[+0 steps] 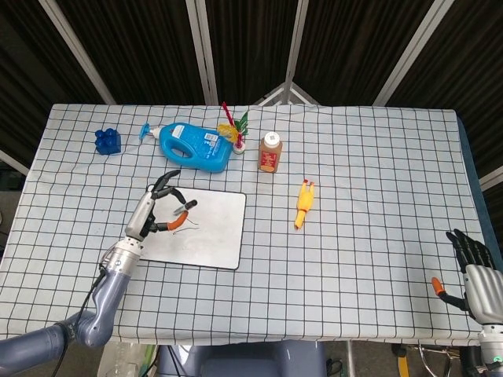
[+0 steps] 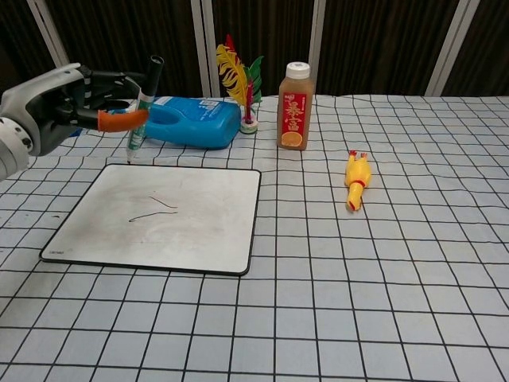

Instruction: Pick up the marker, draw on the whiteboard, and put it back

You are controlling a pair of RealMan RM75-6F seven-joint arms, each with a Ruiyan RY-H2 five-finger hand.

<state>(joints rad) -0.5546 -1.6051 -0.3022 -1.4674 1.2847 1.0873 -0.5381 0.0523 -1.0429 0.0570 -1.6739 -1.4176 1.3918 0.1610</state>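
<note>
One left hand [image 2: 60, 111] raised above the whiteboard [image 2: 207, 231], pinching the marker [image 2: 143, 99] upright, right hand [image 1: 474, 271] idle, fingers apart.

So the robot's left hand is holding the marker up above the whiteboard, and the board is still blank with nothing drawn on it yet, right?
Not quite. The left hand does hold the marker up above the whiteboard, but the board is not blank: the chest view shows thin dark strokes already drawn on its left half.

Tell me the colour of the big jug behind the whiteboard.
Blue, with a label; the jug shows best in the chest view.
</note>
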